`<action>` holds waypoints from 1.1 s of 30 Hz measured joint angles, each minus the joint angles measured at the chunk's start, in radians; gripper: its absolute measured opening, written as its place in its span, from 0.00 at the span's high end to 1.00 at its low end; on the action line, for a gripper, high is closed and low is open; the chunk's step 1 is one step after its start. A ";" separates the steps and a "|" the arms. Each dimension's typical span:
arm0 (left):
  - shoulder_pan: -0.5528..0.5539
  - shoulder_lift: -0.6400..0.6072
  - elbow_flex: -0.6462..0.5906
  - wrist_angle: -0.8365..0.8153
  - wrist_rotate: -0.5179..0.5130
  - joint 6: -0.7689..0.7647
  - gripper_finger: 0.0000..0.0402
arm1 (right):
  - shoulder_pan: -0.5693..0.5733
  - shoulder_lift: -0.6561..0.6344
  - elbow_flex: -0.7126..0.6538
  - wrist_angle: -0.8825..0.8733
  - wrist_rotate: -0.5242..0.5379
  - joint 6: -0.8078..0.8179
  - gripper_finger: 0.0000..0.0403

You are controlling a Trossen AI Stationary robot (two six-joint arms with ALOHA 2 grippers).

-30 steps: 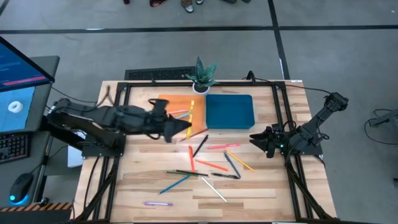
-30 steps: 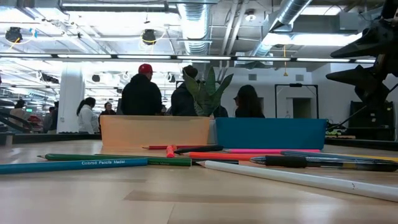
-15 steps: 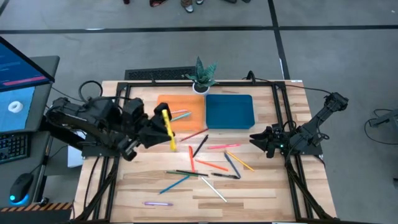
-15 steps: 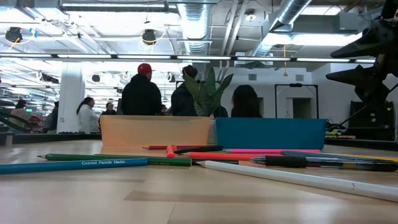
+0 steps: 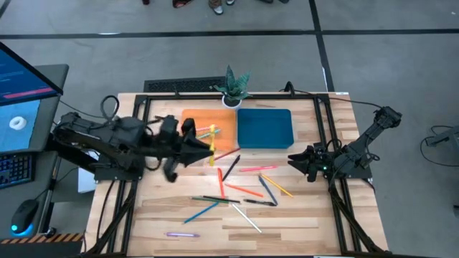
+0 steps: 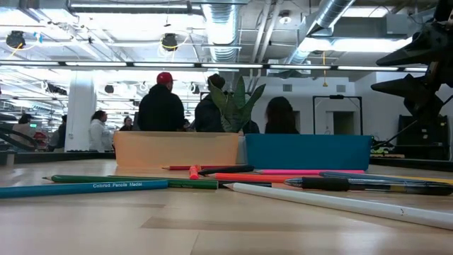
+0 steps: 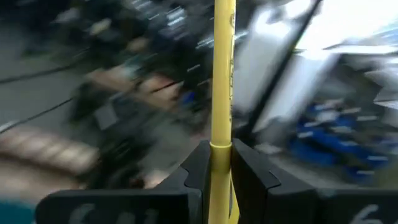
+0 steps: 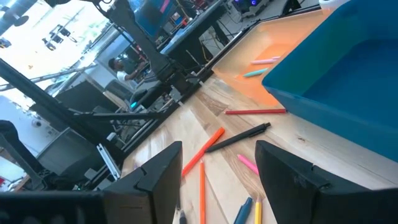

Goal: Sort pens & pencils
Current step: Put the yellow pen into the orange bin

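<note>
Swung back over the orange tray [image 5: 226, 126], the yellow pencil [image 5: 212, 153] is clamped in left gripper [image 5: 209, 151] jaws; release awaits; right gripper [image 5: 292, 160] jaws part open.

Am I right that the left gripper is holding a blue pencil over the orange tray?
Not quite: the pencil is yellow, not blue. The left wrist view shows the left gripper shut on the yellow pencil; the high view places it at the orange tray.
</note>
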 joint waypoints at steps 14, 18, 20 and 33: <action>0.276 0.043 0.001 -0.862 -0.275 -0.415 0.91 | 0.000 0.000 0.000 0.001 0.000 0.001 0.44; 0.402 0.102 0.000 -0.887 -0.182 -0.289 0.91 | 0.000 0.000 0.000 0.000 0.000 0.009 0.44; 0.462 0.139 0.000 -0.885 -0.121 -0.208 0.91 | 0.000 0.000 0.000 0.000 0.000 0.009 0.44; 0.682 0.468 0.000 -0.882 0.064 0.333 0.91 | 0.000 0.000 0.000 0.000 0.000 0.010 0.44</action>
